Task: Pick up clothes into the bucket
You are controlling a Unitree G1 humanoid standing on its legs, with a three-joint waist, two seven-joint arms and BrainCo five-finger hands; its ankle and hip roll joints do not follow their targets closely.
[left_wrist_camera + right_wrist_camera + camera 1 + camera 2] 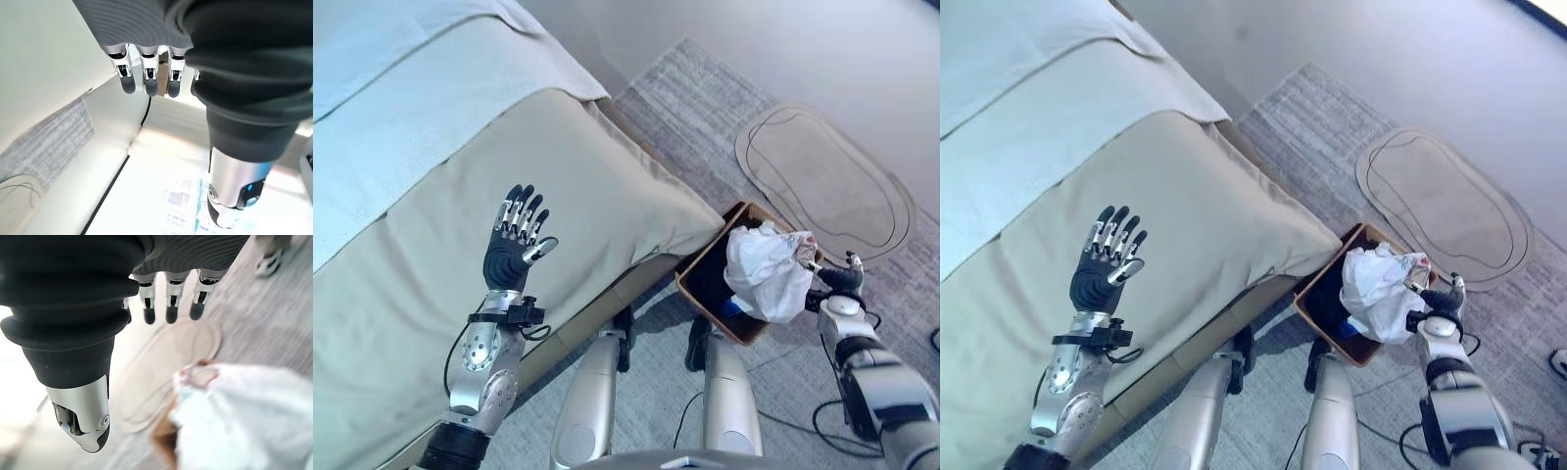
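A crumpled white garment (766, 272) is heaped in the brown bucket (701, 286) on the floor beside the bed, bulging over its rim. My right hand (840, 278) is just to the right of the heap at the bucket's edge. Its fingers (170, 305) are straight and hold nothing, and the garment (244, 421) shows close past the thumb. My left hand (513, 251) is raised over the bed with its palm up and its fingers (149, 74) spread straight, empty.
The bed (431, 196) with a beige cover and pillow takes up the left side. A grey rug (705, 108) lies under the bucket, with an oval mat (827, 181) behind it. A person's shoe (268, 262) stands on the floor to the right.
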